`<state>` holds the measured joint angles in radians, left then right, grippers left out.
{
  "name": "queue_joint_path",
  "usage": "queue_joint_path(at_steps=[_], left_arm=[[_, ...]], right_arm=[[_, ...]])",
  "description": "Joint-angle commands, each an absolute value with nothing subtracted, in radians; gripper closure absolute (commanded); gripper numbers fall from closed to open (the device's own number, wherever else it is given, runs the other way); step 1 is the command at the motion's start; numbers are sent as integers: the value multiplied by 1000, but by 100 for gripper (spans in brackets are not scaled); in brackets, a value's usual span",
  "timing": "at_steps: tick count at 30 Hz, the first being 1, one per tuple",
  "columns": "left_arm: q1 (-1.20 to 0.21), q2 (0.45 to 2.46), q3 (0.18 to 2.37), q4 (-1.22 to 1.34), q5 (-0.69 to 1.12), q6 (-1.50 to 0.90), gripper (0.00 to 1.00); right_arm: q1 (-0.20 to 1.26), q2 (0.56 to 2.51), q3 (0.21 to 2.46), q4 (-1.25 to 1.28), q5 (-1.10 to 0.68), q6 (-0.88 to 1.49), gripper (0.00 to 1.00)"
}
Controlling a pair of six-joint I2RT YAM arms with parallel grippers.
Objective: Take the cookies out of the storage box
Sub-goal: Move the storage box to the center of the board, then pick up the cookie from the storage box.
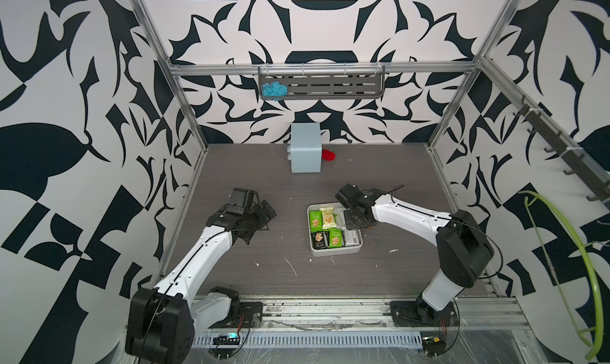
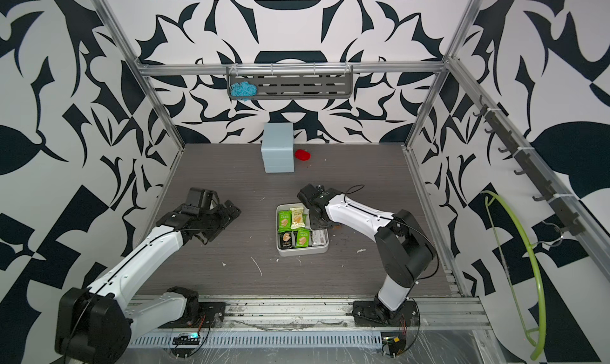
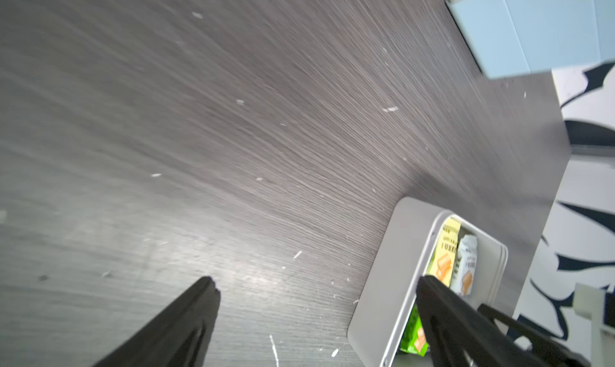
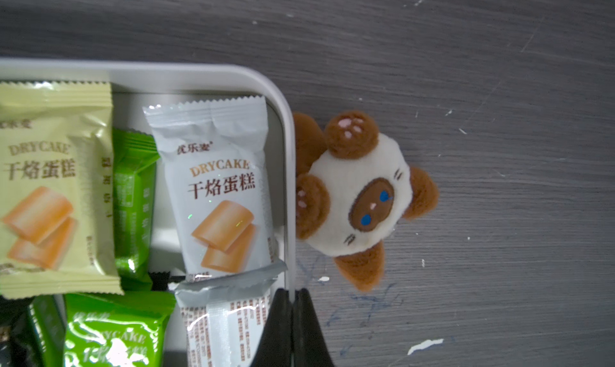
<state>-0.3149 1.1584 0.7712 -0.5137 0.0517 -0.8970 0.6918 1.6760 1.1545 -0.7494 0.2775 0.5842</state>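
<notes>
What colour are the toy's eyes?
Blue. The toy shows best in the right wrist view.

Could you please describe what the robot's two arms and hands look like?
Both the left arm and right arm have smooth white link shells between bulky black joint housings, with a thin black cable running along each. The left hand and right hand are matte black and taper to narrow tips.

Bare table (image 1: 264,273) left of the storage box (image 1: 335,252) — plush toy (image 4: 359,195) just beside its right wall
</notes>
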Motion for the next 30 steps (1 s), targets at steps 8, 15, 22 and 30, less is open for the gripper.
queue_joint_path(at_steps=[8, 15, 22, 30], left_arm=[[-439, 1316, 834, -428, 27, -938, 1], [-454, 1375, 847, -387, 47, -921, 1], [-453, 1414, 866, -388, 59, -881, 1], [-447, 1377, 815, -395, 56, -852, 1]], right_arm=[[692, 1592, 1228, -813, 273, 573, 80], [708, 1602, 1269, -789, 216, 617, 71], [799, 1758, 1405, -788, 212, 675, 65], [843, 1934, 1553, -847, 234, 696, 47]])
